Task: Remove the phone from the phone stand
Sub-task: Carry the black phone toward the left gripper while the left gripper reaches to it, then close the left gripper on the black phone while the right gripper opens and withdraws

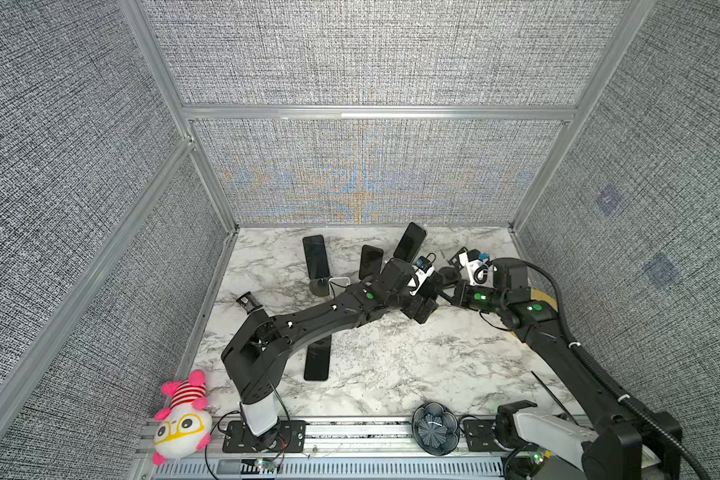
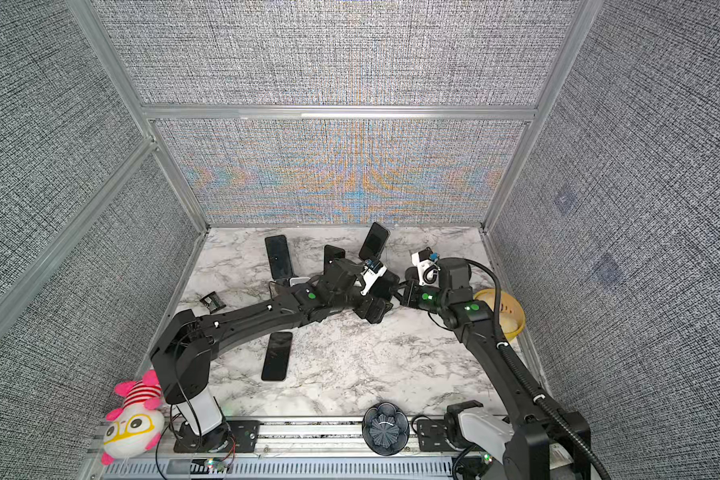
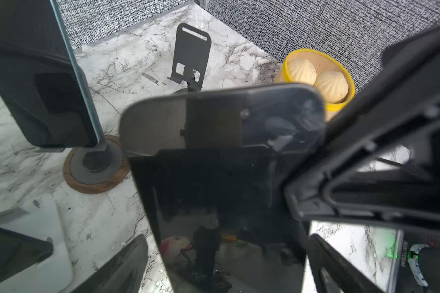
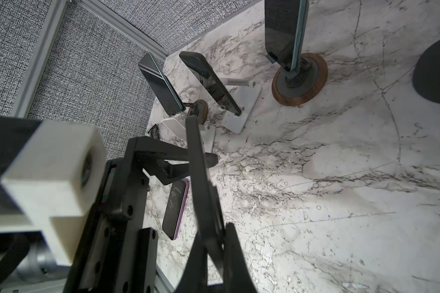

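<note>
1. The phone (image 3: 226,203) leans on the phone stand (image 3: 150,126), toward the back of the tabletop (image 3: 112,76).
2. The left gripper (image 3: 226,241) has its jaws wide, flanking the phone (no squeeze visible).
3. The right gripper (image 4: 212,236) has its jaws clamped on the stand's thin plate.

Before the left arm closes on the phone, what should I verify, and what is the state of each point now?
1. Left end effector open around phone: ok.
2. Right end effector shut on phone stand, at its thin plate: ok.
3. Grip contact on the phone's edges: cannot tell.
4. Clearance to neighbouring phone: cannot tell, it stands close.
5. Bare marble table in front for putting the phone down: ok.
</note>
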Controlling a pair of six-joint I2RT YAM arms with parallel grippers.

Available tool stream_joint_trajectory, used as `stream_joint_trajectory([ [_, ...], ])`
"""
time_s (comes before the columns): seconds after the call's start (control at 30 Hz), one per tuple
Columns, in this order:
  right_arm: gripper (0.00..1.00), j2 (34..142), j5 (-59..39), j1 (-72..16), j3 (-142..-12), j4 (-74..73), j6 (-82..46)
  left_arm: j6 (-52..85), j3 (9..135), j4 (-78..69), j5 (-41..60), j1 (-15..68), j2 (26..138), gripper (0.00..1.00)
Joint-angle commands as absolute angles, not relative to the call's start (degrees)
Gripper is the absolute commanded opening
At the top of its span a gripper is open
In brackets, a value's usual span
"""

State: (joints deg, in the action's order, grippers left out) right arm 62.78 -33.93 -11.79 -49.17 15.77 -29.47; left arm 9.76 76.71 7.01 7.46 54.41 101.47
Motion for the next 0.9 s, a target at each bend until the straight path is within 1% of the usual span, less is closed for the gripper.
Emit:
stream_joint_trajectory([
  [0.0,0.0,61.9,-33.0,-12.6,-48.9,11.0,-30.9,12.1,77.3,6.1,7.0,54.5,102.2,0.98],
  [0.1,0.0,61.7,-32.4,-13.4,-48.8,10.8,-30.5,12.8,77.7,7.0,6.5,54.5,102.7,0.98],
  [0.27,0.0,61.7,-31.2,-14.3,-49.0,11.5,-29.5,13.3,77.3,6.7,6.2,54.5,102.2,0.9],
  [0.37,0.0,62.0,-30.2,-14.8,-49.1,11.9,-29.0,13.5,77.2,6.8,6.1,54.5,102.2,0.88],
  [0.67,0.0,62.5,-28.1,-16.0,-49.2,12.6,-27.9,13.9,76.9,6.9,5.4,54.5,101.6,0.88],
  [0.77,0.0,62.5,-27.7,-16.3,-49.1,12.5,-27.7,13.9,76.8,6.7,5.4,54.5,101.7,0.8],
  [0.87,0.0,62.7,-27.9,-16.5,-49.2,12.4,-27.7,14.1,76.8,6.6,5.5,54.5,101.8,0.75],
])
